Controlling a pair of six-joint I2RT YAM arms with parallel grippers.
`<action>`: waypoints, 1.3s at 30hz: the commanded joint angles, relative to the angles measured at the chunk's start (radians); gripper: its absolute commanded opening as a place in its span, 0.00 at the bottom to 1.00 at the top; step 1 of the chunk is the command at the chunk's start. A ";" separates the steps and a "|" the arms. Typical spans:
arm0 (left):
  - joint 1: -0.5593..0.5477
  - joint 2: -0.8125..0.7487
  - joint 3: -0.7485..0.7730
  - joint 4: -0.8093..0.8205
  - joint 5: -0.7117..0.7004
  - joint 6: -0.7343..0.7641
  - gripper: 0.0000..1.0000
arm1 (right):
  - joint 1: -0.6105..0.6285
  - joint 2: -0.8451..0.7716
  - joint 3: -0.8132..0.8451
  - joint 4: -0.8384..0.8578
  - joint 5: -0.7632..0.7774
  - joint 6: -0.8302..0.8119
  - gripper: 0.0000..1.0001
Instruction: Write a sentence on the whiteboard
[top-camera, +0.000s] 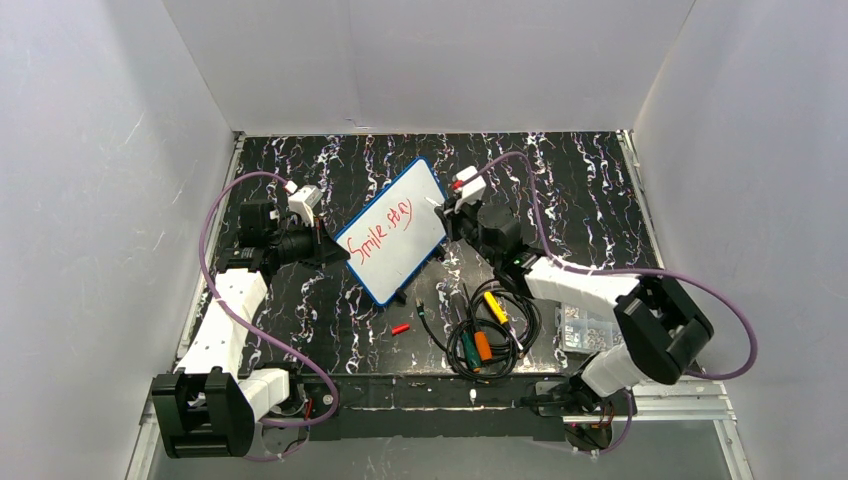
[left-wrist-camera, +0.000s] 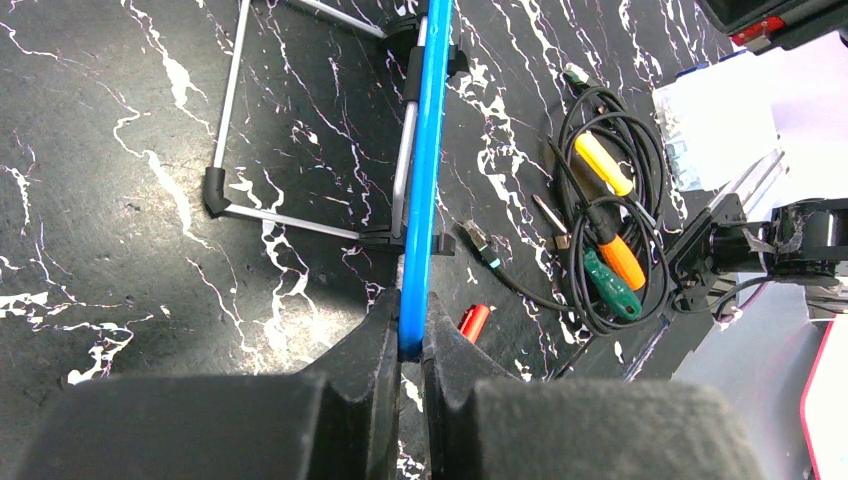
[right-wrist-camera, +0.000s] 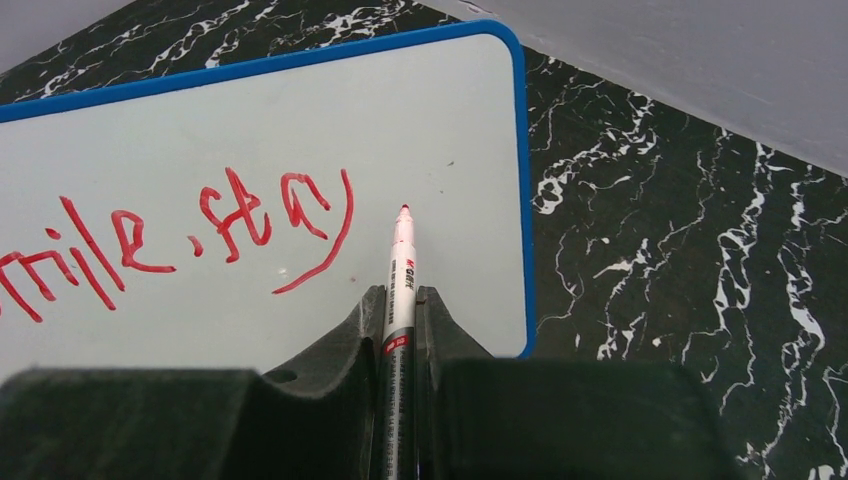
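The whiteboard (top-camera: 395, 232), white with a blue rim, stands tilted on a wire stand (left-wrist-camera: 300, 220) in the middle of the table. My left gripper (left-wrist-camera: 411, 345) is shut on its blue edge (left-wrist-camera: 425, 160) at the left corner. Red words "Smile stay" (top-camera: 385, 225) run along one line; they also show in the right wrist view (right-wrist-camera: 200, 235). My right gripper (right-wrist-camera: 400, 300) is shut on a red-tipped marker (right-wrist-camera: 402, 265). The tip sits just right of the "y", close to the board; contact cannot be told.
A red marker cap (top-camera: 400, 328) lies on the table in front of the board. A coil of black cable with yellow, orange and green-handled tools (top-camera: 485, 335) lies near the front. A clear box of small parts (top-camera: 585, 328) sits by the right arm.
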 joint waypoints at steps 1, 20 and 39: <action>-0.012 0.020 0.010 -0.076 -0.030 0.050 0.00 | -0.009 0.055 0.101 0.087 -0.066 -0.010 0.01; -0.012 0.029 0.020 -0.082 -0.061 0.051 0.00 | 0.043 -0.058 -0.077 0.059 -0.154 0.084 0.01; -0.012 0.036 0.023 -0.081 -0.063 0.051 0.00 | 0.061 0.086 -0.049 0.070 -0.166 0.076 0.01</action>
